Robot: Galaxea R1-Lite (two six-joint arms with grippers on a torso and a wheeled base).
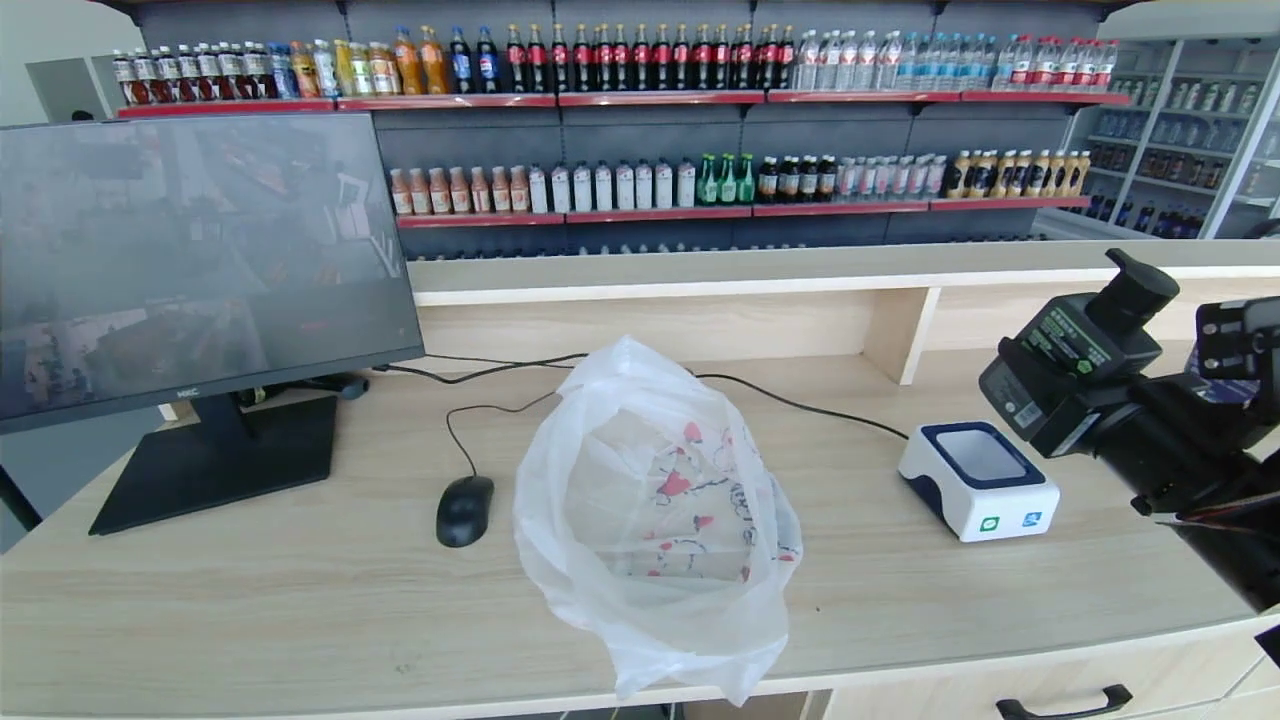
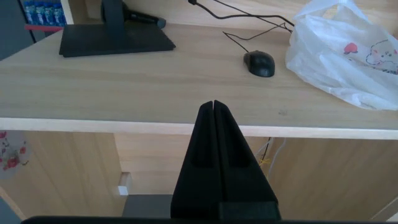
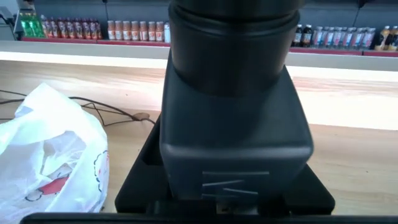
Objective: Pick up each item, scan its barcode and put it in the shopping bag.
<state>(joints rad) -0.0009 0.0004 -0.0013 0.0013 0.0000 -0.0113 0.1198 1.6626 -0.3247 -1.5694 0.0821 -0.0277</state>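
A black bottle (image 1: 1080, 360) is held tight in the right hand (image 1: 1150, 425) and is tilted. The white scanner (image 1: 978, 480) is seen near that hand, lower and to its left, on the surface (image 1: 300, 600). The shopping bag (image 1: 660, 520) is set farther to its left. The left hand (image 2: 213, 124) is closed with nothing in it, in front of the surface edge.

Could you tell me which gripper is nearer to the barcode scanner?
Right: right gripper holds a black bottle beside the scanner; left gripper sits in front of the counter's front edge.
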